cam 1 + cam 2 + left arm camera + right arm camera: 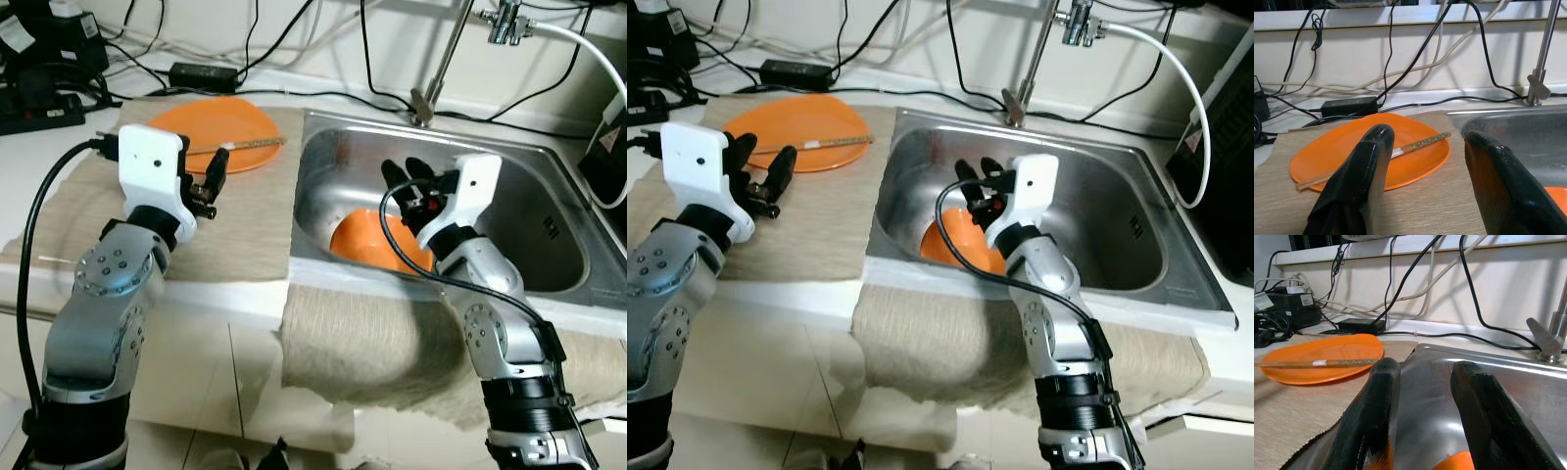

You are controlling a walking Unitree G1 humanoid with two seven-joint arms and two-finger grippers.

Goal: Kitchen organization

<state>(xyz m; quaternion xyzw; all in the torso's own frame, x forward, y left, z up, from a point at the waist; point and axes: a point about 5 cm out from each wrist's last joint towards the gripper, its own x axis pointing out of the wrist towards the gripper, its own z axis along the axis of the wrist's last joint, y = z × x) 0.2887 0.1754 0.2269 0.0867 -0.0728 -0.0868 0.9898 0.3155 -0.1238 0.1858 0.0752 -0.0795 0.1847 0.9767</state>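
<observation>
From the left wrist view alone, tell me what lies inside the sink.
Observer: An orange bowl lies tilted in the steel sink, near its front-left wall.
Operator: Report the right gripper.
Observer: The right gripper hovers over the sink above that bowl, jaws open, holding nothing.
Operator: Say what hangs over the counter's front edge.
Observer: A beige cloth drapes down the front below the sink.
Operator: Place my left gripper.
Observer: The left gripper hovers over the mat, just short of the orange plate with the chopstick.

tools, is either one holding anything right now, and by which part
Nothing is held. The left tool is open over the mat near the orange plate; the right tool is open above the sink.
</observation>
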